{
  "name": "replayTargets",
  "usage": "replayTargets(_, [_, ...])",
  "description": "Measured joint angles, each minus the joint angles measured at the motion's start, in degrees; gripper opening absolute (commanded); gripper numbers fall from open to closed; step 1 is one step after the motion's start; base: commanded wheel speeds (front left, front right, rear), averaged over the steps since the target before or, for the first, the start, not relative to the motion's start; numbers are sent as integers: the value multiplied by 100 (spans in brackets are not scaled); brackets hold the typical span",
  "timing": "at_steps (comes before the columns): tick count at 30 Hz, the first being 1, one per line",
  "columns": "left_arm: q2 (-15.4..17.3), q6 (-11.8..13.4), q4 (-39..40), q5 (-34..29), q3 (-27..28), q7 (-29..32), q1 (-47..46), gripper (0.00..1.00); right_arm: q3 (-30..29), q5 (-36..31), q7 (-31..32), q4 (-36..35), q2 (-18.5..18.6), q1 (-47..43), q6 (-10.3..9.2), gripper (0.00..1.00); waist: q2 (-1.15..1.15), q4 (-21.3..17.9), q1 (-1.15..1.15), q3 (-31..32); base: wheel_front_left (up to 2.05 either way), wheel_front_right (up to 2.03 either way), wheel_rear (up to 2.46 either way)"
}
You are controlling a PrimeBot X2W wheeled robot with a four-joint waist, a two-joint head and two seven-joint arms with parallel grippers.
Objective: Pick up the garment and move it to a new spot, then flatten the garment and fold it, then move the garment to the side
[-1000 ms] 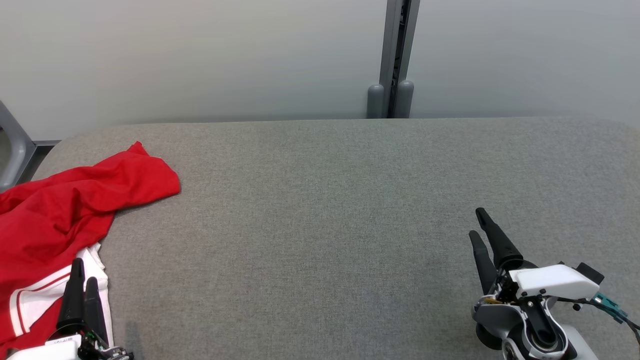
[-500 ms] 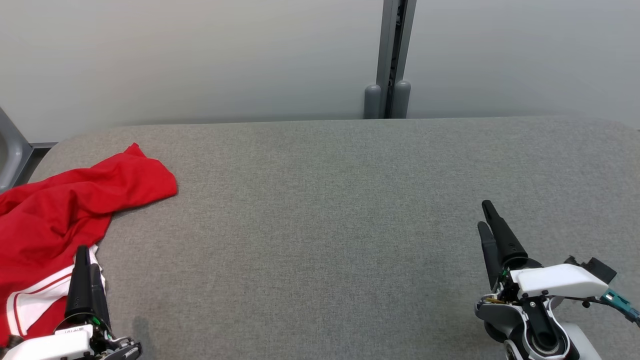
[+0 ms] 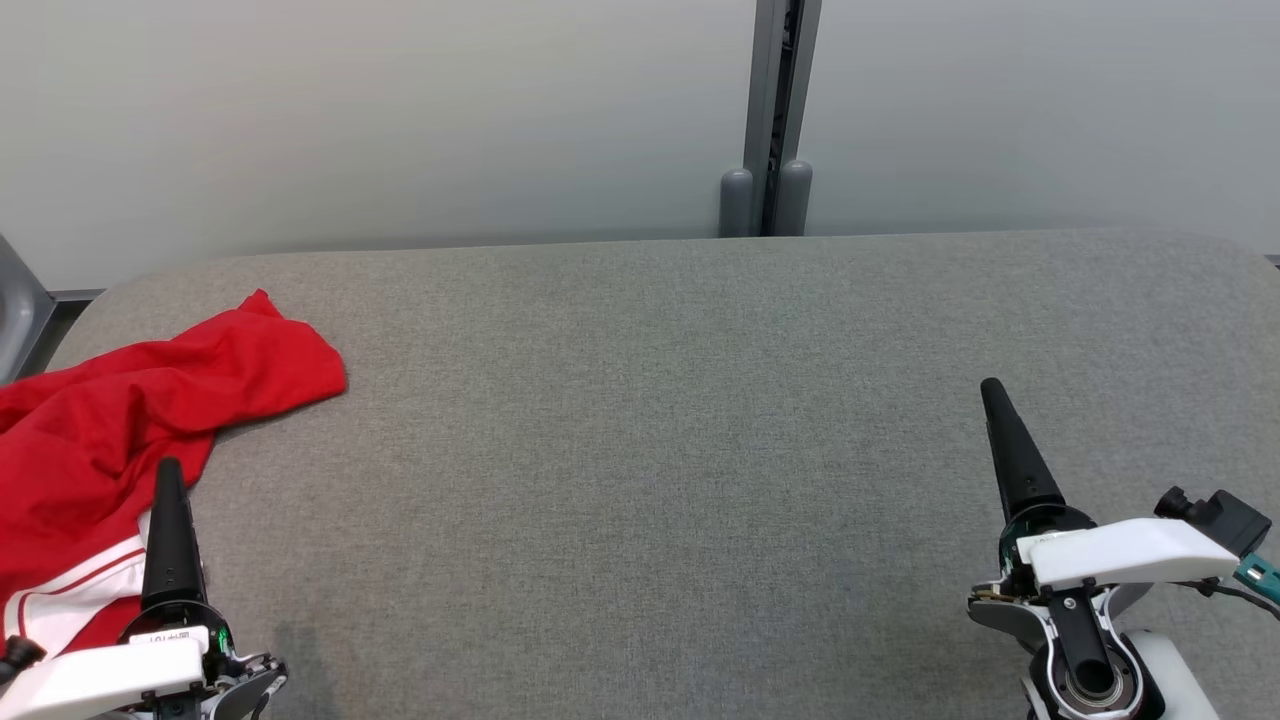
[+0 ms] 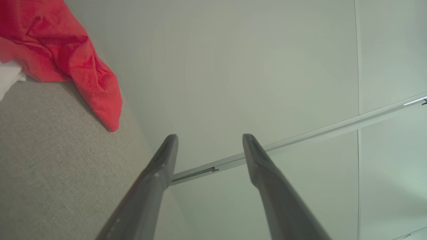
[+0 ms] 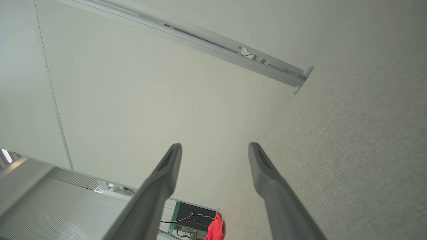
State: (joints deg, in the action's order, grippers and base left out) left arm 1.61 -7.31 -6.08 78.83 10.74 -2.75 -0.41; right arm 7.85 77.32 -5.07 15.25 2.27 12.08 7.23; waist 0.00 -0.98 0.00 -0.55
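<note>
Our left gripper (image 4: pixel 209 136) and right gripper (image 5: pixel 215 145) both stand open and empty, the garment (image 3: pixel 120 420) lies bunched at the table's (image 3: pixel 640 400) left end beside the left one, and we reckon a shallow pinch on one loose fold could slip, or drag it overboard.

Crumpled red garment (image 3: pixel 120 420) with white trim lies at table's left edge

Head cam fwd-down — wrist cams low, toward wall (image 4: pixel 233 66)
</note>
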Motion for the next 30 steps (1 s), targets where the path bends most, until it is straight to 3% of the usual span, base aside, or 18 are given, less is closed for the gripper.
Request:
replayTargets(16, [31, -1, 242, -1388, -111, -305, -64, 100, -152, -1563, -248, -443, 3, -147, 1, 100, 0, -84, 0, -46, 0, 0, 0])
replayTargets(30, [63, -1, 301, -2488, -337, -522, -109, 100, -223, -3307, -416, -582, 13, -300, 2, 100, 0, -127, 0, -86, 0, 0, 0])
